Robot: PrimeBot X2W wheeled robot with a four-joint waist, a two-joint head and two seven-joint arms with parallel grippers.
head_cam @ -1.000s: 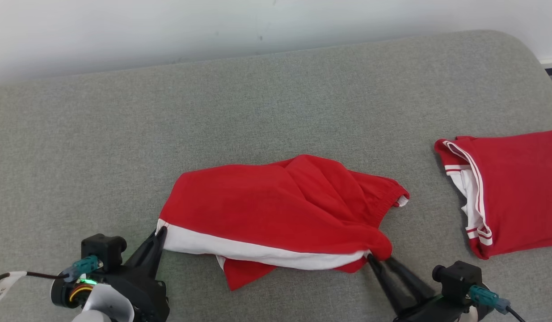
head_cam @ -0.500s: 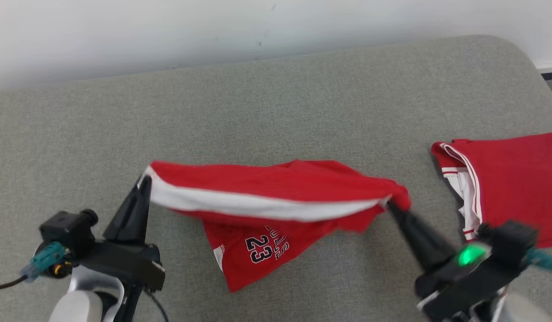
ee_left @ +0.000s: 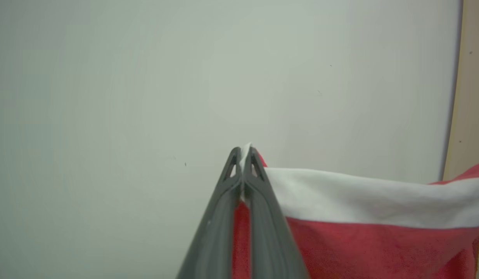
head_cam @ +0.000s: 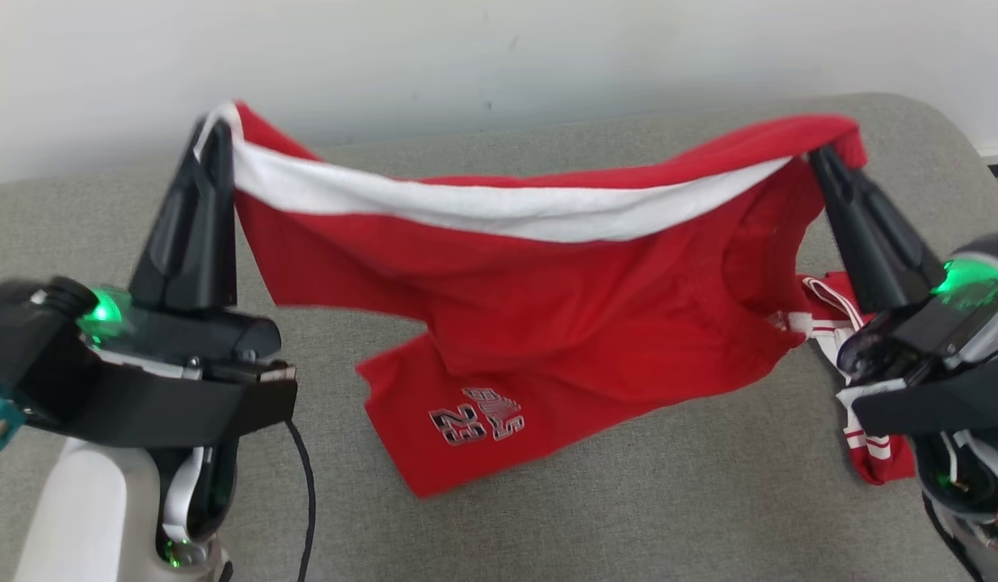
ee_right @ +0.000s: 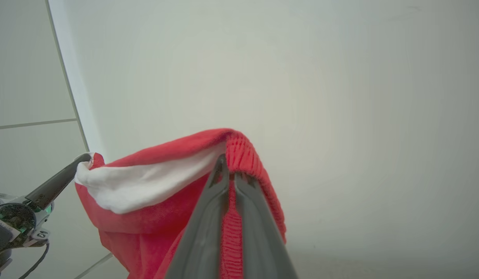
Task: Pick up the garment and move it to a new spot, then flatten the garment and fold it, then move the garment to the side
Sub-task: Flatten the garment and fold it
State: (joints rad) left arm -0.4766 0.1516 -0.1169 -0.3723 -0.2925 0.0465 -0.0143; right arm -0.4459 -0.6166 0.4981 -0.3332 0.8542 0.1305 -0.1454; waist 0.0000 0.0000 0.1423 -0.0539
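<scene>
Garment (head_cam: 547,323) is hanging stretched out above the bench (head_cam: 628,517). Its lower red flap, printed "23", is drooping toward the bench top; contact cannot be told. Left gripper (head_cam: 214,133) is pinching the white-banded corner over the bench's left part, fingers pressed together on the cloth. Right gripper (head_cam: 818,158) is pinching the ribbed red edge over the bench's right part, likewise clamped. Second red garment (head_cam: 870,461) is lying by the bench's right edge, partly hidden behind the right arm.
</scene>
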